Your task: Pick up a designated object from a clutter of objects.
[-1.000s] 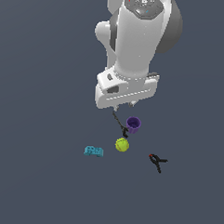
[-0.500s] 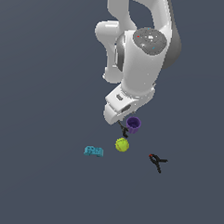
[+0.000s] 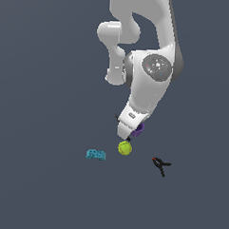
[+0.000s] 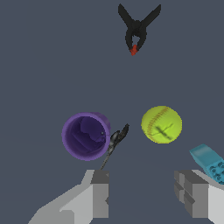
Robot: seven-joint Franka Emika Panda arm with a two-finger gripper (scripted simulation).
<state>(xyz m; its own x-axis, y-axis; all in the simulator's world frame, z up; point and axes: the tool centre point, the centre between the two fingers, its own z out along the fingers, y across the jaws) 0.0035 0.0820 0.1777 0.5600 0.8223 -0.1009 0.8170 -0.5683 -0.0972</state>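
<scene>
Arm's dropped lower over the last second, so the gripper (image 4: 142,192) hangs spread wide and empty just above the purple cup (image 4: 85,135), which sits beside the ball (image 4: 161,124). Not lined up yet.

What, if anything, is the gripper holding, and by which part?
Nothing is held: the gripper is open, with the purple cup lying outside its fingers.
</scene>
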